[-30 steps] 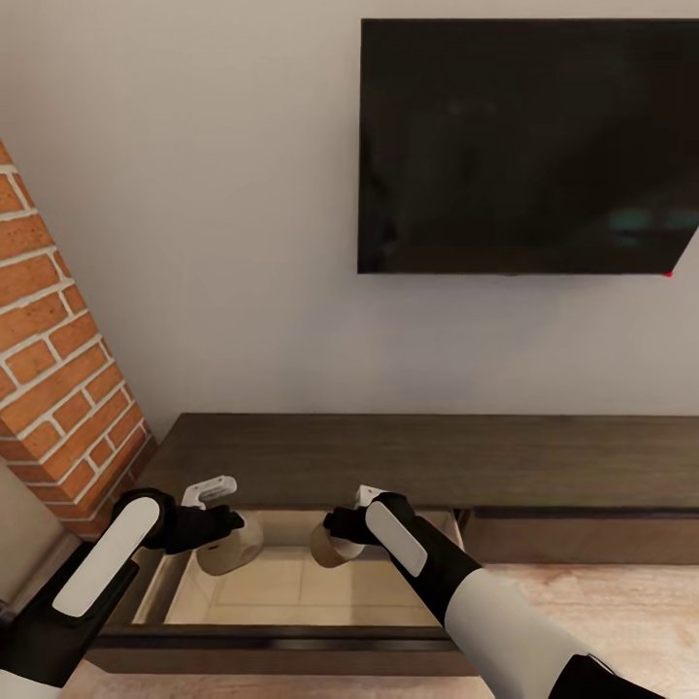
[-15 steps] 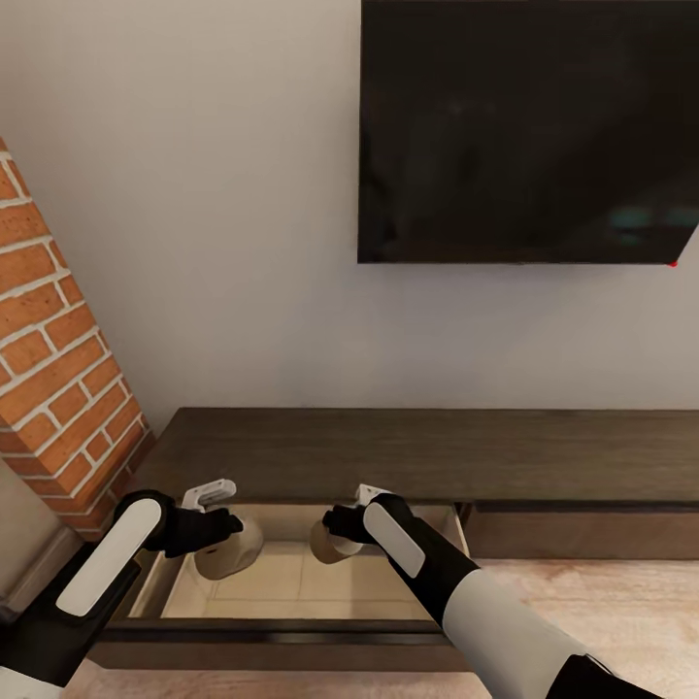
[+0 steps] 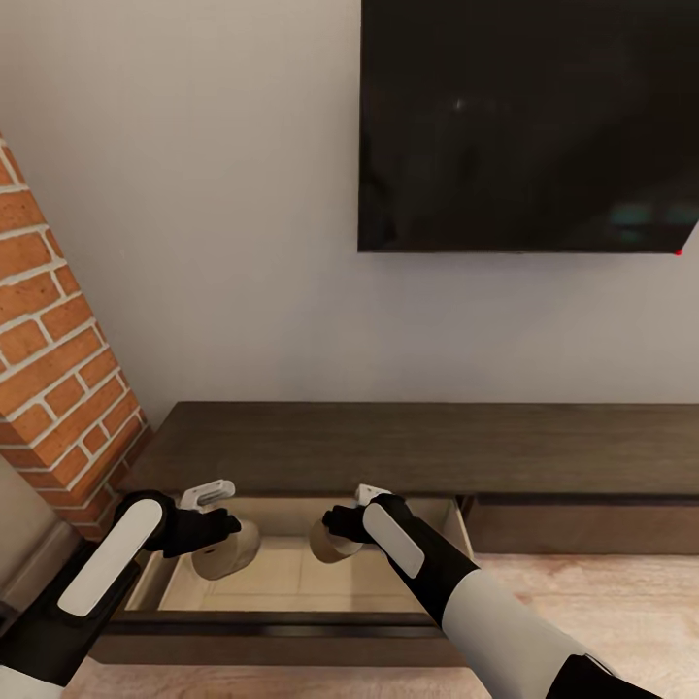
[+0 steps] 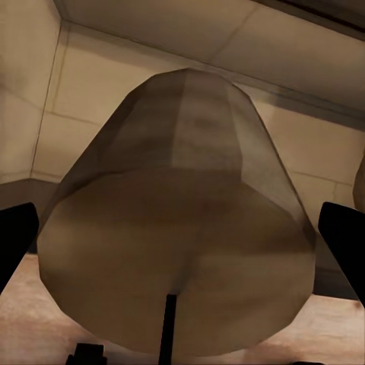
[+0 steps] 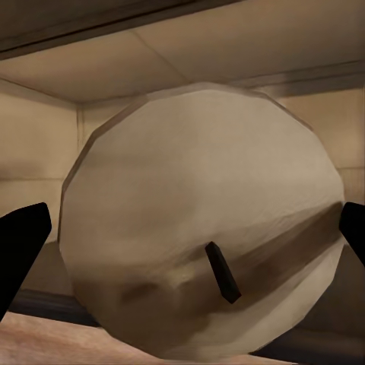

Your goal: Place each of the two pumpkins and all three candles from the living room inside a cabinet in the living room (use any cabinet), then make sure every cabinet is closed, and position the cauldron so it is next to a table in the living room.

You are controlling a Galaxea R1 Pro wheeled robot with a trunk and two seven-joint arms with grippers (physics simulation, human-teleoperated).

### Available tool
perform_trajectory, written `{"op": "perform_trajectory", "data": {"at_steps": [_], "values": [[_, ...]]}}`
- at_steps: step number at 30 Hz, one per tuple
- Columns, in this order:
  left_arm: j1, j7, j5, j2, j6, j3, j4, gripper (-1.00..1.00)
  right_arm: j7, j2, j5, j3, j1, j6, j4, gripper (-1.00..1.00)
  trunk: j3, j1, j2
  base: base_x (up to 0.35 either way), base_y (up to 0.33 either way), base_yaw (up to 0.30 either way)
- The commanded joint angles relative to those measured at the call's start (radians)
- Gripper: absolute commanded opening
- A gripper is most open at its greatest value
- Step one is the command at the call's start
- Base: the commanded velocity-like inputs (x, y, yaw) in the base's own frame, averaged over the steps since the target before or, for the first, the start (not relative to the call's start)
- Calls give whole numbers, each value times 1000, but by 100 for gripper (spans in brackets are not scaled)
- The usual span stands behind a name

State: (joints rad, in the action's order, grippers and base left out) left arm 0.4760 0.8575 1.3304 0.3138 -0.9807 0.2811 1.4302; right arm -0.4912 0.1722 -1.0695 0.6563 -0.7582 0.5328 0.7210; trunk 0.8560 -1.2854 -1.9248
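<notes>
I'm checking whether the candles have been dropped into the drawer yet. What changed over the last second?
Little. The head view tilted down slightly, so the TV and cabinet sit higher in the picture. The left gripper still holds one candle and the right gripper the other candle over the open drawer; neither was let go.

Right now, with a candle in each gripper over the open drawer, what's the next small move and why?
Probably lower both candles a little, then open. The left gripper holds one candle and the right gripper holds another candle, both over the cabinet's open drawer; whether they touch its floor is unclear.
</notes>
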Motion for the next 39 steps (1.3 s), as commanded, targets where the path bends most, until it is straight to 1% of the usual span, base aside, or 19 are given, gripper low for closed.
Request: {"op": "perform_trajectory", "data": {"at_steps": [1,18,22,25,30,39], "values": [[1,11,8,1,0,2,1,-100,-9,0,-9,3,-1,0,1,-100,4,-4,-8,0,0,0],[1,10,6,1,6,1,9,-100,-9,0,-9,3,-1,1,1,-100,57,-69,-127,0,0,0],[1,9,-3,1,14,1,12,-100,-9,0,-9,3,-1,0,3,-100,70,-84,-155,0,0,0],[1,8,-6,1,22,1,13,-100,-5,0,-8,3,-1,-2,5,-100,70,-84,-155,0,0,0],[1,8,-8,1,26,0,14,-100,30,-2,-6,4,-1,-22,6,-100,70,-84,-155,0,0,0],[1,8,-8,2,27,-2,15,-100,38,-3,-5,3,-1,-25,6,-100,70,-84,-155,0,69,-65]]}}
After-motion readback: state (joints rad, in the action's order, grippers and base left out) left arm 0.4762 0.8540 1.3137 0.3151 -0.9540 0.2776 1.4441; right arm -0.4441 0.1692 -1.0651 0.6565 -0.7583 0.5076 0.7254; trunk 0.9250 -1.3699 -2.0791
